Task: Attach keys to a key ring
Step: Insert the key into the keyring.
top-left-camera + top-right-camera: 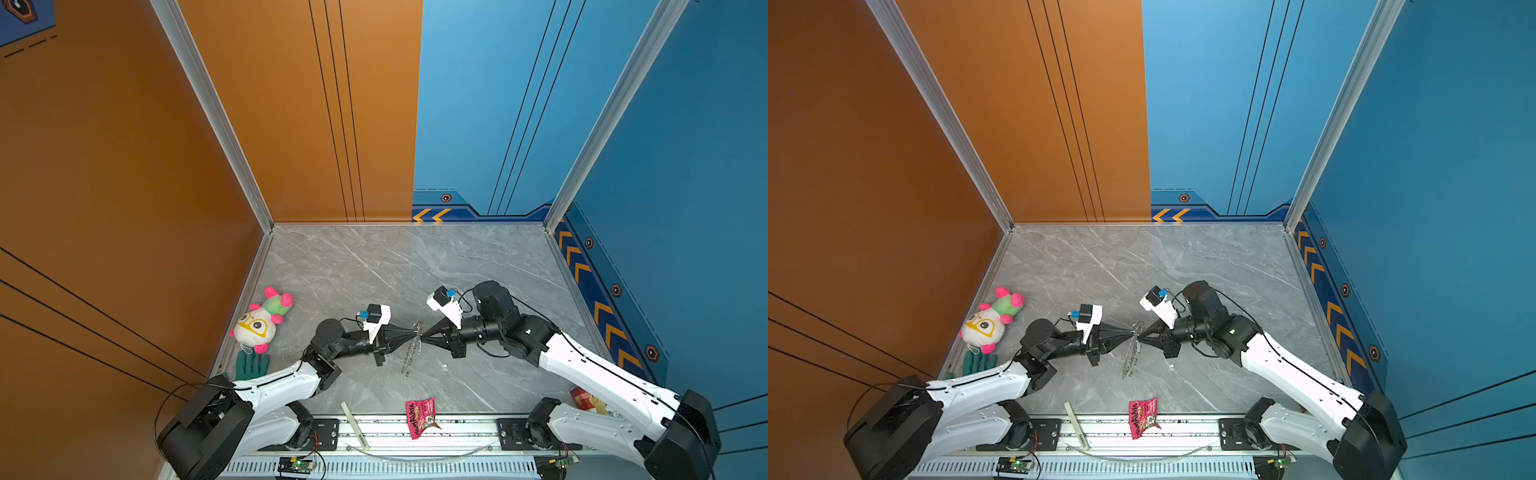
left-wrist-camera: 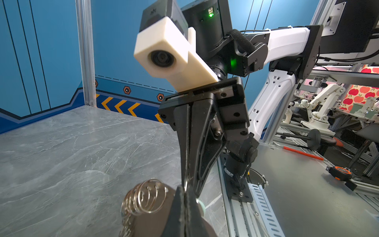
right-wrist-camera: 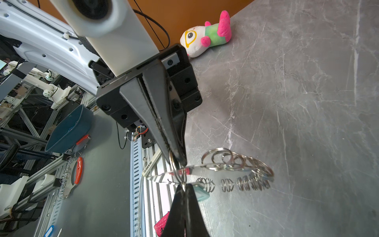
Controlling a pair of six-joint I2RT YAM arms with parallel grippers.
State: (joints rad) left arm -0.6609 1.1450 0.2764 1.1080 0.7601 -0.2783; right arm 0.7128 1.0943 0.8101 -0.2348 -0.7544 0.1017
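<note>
**Two grippers meet tip to tip on a key ring above a grey table**

Much of the grasp is hard to see. In both top views the key ring [image 1: 410, 353] [image 1: 1131, 358] is only a thin, glinting strand hanging from the point where the grippers meet. Whether its low end touches the table [image 1: 353, 270] cannot be told. The key [image 3: 203, 192] shows only as a pale tag peeking out just beside the fingertips. Its metal part is hidden behind them. In the left wrist view the silver coils are blurred and cut off by the frame edge. A red object [image 1: 579, 397] near the right arm's base is largely covered by that arm.

Both arms reach in from the near edge of the table. Their forearms stretch toward the middle and their wrists are level. The left gripper [image 1: 414, 331] and the right gripper [image 1: 424, 332] point straight at each other, raised above the surface. Each has its jaws pressed together. In the right wrist view each pinches a small ring of the key ring where the tips almost touch. Which one also grips the key cannot be told.
</note>
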